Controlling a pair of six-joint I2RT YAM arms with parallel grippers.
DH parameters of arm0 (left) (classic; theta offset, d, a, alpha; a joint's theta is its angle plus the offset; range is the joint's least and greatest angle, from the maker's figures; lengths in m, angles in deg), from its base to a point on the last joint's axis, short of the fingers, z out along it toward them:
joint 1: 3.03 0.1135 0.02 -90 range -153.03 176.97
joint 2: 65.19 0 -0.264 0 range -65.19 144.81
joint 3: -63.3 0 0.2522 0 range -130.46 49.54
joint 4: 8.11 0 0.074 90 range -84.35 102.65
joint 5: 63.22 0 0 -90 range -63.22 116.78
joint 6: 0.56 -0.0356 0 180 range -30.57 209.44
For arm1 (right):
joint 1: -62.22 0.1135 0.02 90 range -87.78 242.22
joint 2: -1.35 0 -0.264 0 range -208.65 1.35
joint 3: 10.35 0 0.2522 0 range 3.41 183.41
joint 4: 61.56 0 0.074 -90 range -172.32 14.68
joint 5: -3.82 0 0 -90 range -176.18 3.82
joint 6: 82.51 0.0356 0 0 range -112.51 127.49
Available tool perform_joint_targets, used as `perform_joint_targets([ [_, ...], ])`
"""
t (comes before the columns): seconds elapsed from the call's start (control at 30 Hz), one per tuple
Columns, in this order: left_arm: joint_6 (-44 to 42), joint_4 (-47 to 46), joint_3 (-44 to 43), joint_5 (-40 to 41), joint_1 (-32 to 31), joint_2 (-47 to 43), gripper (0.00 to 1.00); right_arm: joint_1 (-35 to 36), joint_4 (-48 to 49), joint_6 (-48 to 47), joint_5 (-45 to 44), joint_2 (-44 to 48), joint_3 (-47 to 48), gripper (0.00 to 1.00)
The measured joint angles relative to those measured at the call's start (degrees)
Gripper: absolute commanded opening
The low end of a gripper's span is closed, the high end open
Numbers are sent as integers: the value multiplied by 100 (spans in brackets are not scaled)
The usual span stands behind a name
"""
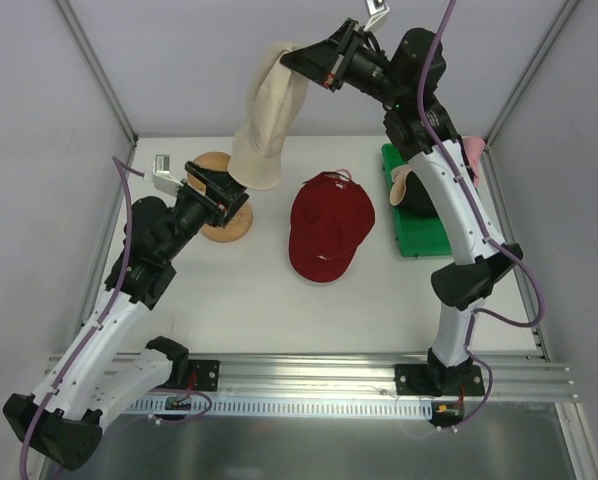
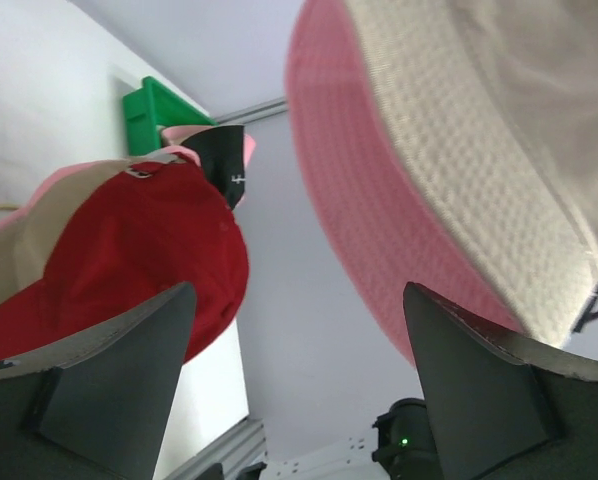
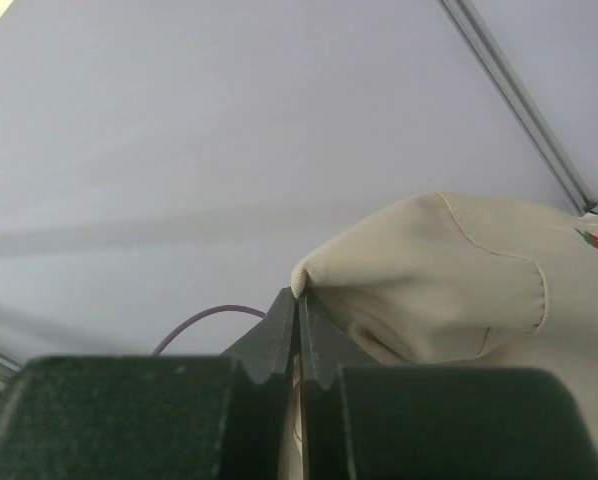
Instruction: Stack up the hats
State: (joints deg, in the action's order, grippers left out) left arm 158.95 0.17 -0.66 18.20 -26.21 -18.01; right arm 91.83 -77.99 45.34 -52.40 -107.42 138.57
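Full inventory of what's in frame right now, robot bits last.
cream bucket hat: 1, cream with pink under the brim, held aloft at back left
red cap: 1, red, centre of table
tan cap: 1, tan, edge showing against red cap
green tray: 1, green, right side
black hat: 1, black, on green tray, mostly hidden
pink hat: 1, pink, beside black hat, partly hidden
wooden stand: 1, light wood, left side
left gripper: open, over wooden stand
right gripper: shut on cream bucket hat
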Motion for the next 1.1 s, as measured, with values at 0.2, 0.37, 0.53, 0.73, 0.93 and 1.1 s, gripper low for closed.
perform_joint_targets([
  [0.2,-286,175,85,118,216,4,86,131,103,127,15,-186,190,0],
  [0.37,-717,426,-52,334,382,9,86,214,197,157,-7,-437,201,0],
  [0.53,-1143,643,-229,603,503,131,86,339,251,59,-186,-885,219,0],
  [0.73,-1585,896,-341,809,809,389,86,575,299,-66,-450,-1499,258,0],
  [0.93,-1939,1073,-341,931,1196,483,86,713,387,-79,-658,-2052,313,0],
  [1.1,-2081,1097,-317,925,1646,551,86,758,413,-81,-800,-2369,452,0],
])
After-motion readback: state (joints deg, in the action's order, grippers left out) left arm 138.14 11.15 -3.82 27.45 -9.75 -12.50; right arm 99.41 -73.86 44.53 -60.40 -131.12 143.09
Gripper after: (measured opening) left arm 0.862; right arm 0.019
